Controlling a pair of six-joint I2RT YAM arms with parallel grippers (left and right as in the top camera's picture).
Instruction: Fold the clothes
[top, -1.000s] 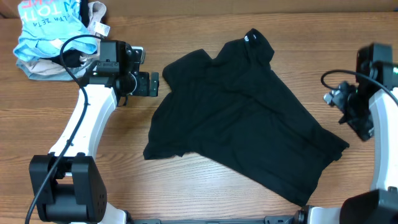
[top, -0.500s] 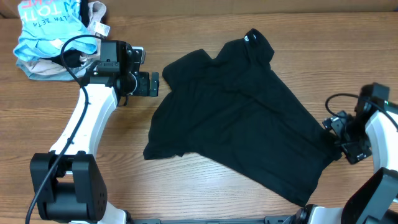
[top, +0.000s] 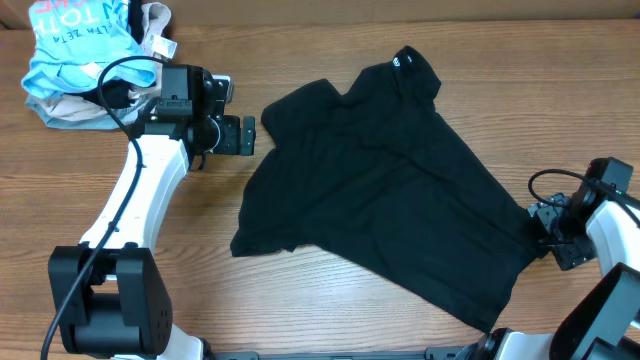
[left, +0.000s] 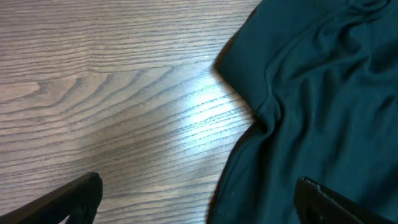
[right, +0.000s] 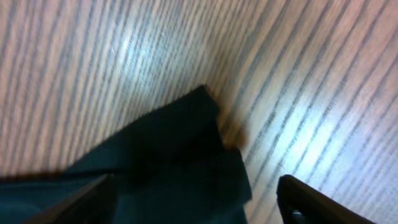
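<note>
Straddling T-shirt (top: 380, 190) hem corner | right pincer (right: 196, 190) (spread wide) | wood table (right: 311, 74) beyond

The T-shirt (top: 385, 190) is plain black, with a small white print (top: 403, 57) at its neck. In both wrist views its fabric reads as a very dark teal-black. The table (top: 300, 310) is mid-brown wood with darker streaky grain. At the far left corner of the tabletop lie a light-blue garment (top: 70, 50) with white lettering and a beige garment (top: 155, 25). The 2 arms have white shells and black joints. The left gripper (top: 243, 135) and right gripper (top: 545, 238) are black.
</note>
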